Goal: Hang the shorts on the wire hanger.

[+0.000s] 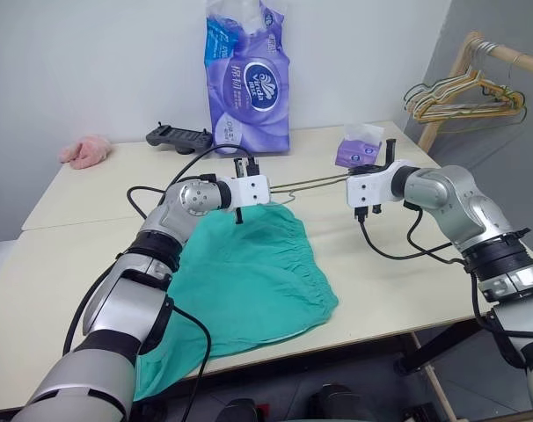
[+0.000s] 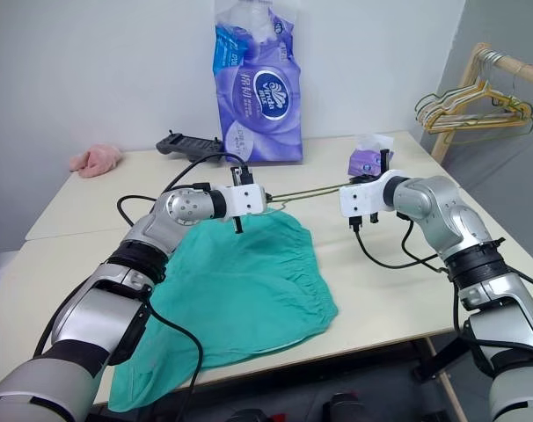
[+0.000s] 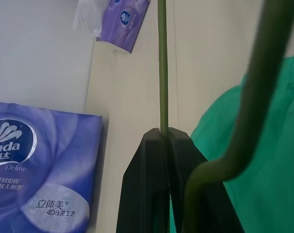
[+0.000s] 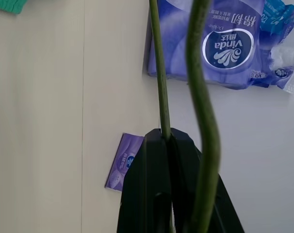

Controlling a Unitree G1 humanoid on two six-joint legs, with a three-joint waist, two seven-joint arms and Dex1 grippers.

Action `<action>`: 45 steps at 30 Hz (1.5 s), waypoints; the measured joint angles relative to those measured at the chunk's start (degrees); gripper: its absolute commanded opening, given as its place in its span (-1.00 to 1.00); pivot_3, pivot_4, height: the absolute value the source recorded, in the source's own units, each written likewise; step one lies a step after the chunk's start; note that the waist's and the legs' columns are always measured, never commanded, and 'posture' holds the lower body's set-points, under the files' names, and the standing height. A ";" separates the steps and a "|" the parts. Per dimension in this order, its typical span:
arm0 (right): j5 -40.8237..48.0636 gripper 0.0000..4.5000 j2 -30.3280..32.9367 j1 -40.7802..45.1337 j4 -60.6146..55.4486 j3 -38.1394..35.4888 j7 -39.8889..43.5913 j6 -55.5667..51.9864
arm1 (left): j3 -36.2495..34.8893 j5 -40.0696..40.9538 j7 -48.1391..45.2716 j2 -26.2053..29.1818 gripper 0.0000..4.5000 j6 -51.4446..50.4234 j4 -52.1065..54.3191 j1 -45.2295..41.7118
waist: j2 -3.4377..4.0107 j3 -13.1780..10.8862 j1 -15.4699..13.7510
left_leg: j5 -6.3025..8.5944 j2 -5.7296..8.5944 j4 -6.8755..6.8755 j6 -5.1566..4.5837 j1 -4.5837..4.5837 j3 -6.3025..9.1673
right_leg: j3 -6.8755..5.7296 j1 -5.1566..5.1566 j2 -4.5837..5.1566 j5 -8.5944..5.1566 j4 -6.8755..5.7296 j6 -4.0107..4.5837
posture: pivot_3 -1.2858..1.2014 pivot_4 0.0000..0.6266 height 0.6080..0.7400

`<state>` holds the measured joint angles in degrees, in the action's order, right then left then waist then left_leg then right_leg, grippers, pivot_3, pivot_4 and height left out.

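**Over the table: one hanger, two grips**

One wire hanger spans mid-table, left gripper and right gripper each pinched tight on its wire. One pair of shorts lies beneath, spilling over the near edge. Far side: one purple tissue bale marked "Vinda Deluxe", one small tissue pack.

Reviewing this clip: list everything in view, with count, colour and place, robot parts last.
shorts: one, teal-green, flat on table's near side, hanging partly over its front edge
wire hanger: one, olive-grey, held above table between both grippers
tissue pack: one, purple, upright at back
small tissue packet: one, purple, back right
pink cloth: one, back left
black controller: one, beside tissue pack
hangers: several, gold and green, on right rail
table: cream
left gripper: shut on hanger
right gripper: shut on hanger
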<state>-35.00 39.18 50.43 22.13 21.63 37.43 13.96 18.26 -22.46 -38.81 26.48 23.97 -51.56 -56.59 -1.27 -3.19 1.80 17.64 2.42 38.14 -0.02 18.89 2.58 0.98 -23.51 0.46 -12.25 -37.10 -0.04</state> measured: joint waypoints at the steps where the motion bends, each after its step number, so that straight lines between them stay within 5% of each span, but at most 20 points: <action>1: -0.01 -0.99 0.00 -0.10 -0.28 0.00 0.02 -0.21 | 0.00 -0.03 0.11 0.03 -1.00 0.05 0.00 0.00 | 0.00 0.00 0.00 | 0.00 0.00 0.00 0.00 0.00 0.00 | 0.00 0.00 0.00 0.00 0.00 0.00 | 0.00 -0.93 1.00; 16: 6.86 -1.00 -1.49 -5.06 -2.79 -1.36 5.23 -5.38 | -3.00 10.13 -7.95 3.40 0.99 3.30 11.11 3.93 | 0.01 -0.04 0.11 | 0.00 -0.02 -0.01 0.00 -0.02 0.01 | 0.00 0.00 0.00 0.00 0.00 0.00 | 0.01 -0.89 1.00; 24: 23.97 -1.00 1.35 -9.17 -2.91 -2.31 20.63 -7.65 | -6.67 25.69 -14.05 5.95 0.99 -6.77 30.48 21.06 | 0.04 -0.06 0.01 | 0.00 -0.03 0.04 0.00 -0.04 0.06 | -0.01 0.04 0.02 0.00 0.00 0.00 | 0.02 -0.88 1.00; 33: 41.24 -1.00 4.86 -13.78 -2.87 0.75 42.61 -21.35 | -8.29 38.09 -5.97 5.94 0.99 -24.60 55.97 48.81 | 0.11 -0.11 -0.70 | 0.01 -0.09 0.01 -0.01 -0.08 0.17 | -0.12 0.09 0.02 -0.10 0.02 -0.14 | 0.07 -0.90 1.00; 45: 38.37 -1.00 8.19 -7.63 -1.91 4.92 31.76 -9.62 | -7.57 36.81 -5.07 9.97 0.99 -30.20 55.61 35.25 | 0.16 -0.15 -3.24 | 0.00 -0.02 0.00 0.00 -0.10 0.16 | -0.15 0.16 0.00 -0.11 0.09 -0.17 | 0.06 -0.93 1.00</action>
<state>3.38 47.36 42.79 20.23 26.55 69.19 4.34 10.69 14.35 -43.89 36.45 -6.22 4.05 -21.34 -1.11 -3.34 -1.45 17.64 2.41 38.14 -0.02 18.80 2.74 0.83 -23.35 0.46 -12.37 -37.02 -0.20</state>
